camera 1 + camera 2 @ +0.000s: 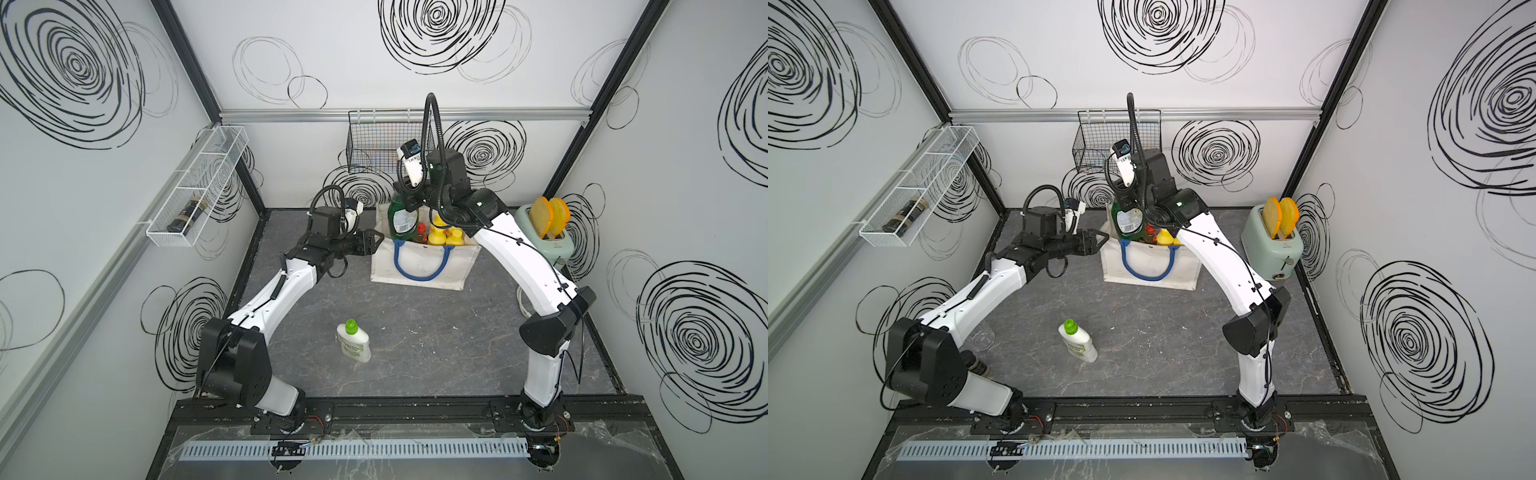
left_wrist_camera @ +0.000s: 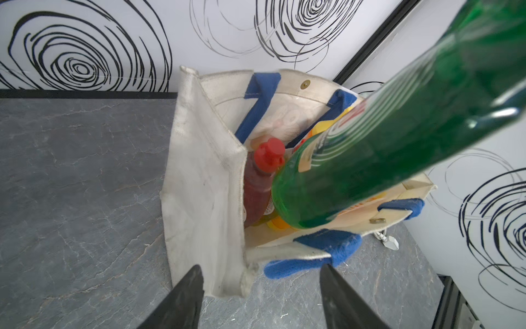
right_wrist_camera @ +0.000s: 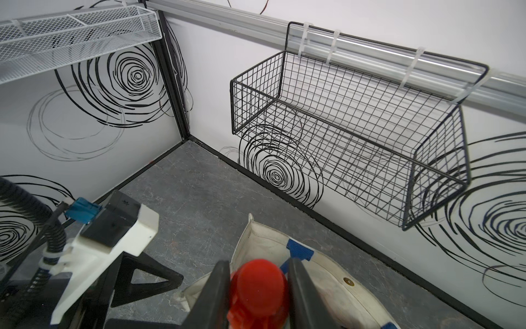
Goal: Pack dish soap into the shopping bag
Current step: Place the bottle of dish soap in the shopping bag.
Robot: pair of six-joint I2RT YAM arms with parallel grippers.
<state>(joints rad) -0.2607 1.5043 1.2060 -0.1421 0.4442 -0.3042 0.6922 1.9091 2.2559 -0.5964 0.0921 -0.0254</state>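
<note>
A white bottle (image 1: 353, 343) is on the table (image 1: 415, 332), well apart from the bag (image 1: 461, 266). It is not packed yet.

The left gripper (image 1: 374, 242) is at the bag's left edge. Its jaws are apart, and the bag's corner is just in front of them. I cannot tell if they touch it.

Inside the bag are a red bottle (image 2: 262, 182) and some bottles with yellow caps (image 1: 440, 237). The green bottle (image 1: 402, 218) hangs above them, tilted, with its bottom dipping into the bag's mouth. The right gripper (image 3: 259, 265) is clamped on its red cap (image 3: 257, 284).

I think the job now is to put the green bottle in. It should go down slowly into the gap beside the red bottle, not onto a cap. The blue handle (image 2: 310, 256) must not get under it. The left gripper could hold the edge so the soft bag does not tip. The right gripper should let go only when the bottle rests.
</note>
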